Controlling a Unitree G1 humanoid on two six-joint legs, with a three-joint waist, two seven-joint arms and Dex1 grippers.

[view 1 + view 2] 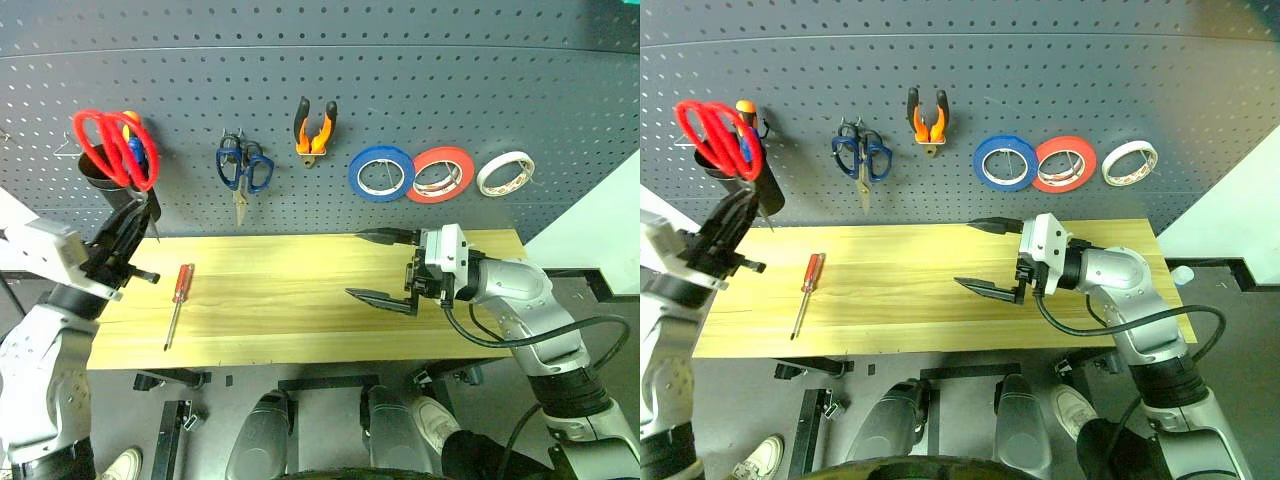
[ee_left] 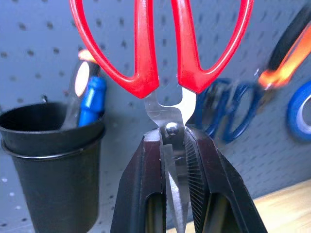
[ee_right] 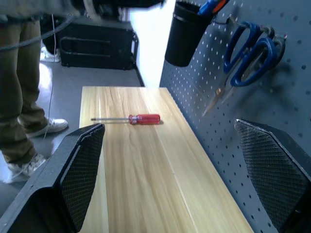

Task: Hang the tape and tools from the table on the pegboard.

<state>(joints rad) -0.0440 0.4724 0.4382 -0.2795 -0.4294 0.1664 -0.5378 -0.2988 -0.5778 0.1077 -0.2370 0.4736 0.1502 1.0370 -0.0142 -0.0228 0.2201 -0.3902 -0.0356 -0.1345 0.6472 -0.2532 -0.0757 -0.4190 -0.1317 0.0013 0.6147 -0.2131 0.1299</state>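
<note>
I see the pegboard (image 1: 320,110) already carrying pliers (image 1: 314,127) at 12 o'clock and cream tape (image 1: 505,172) at 2. On the table (image 1: 290,320) at 8 o'clock, 1 red screwdriver (image 1: 178,302) waits. My left gripper (image 2: 172,160) pinches the red scissors (image 1: 115,148) at the pivot, handles up, probably for hooking; the hook itself is hidden. My right gripper (image 1: 385,268) hangs wide, empty.

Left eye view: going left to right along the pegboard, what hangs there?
Black cup → blue scissors → pliers → blue tape → red tape → whitish tape.
</note>
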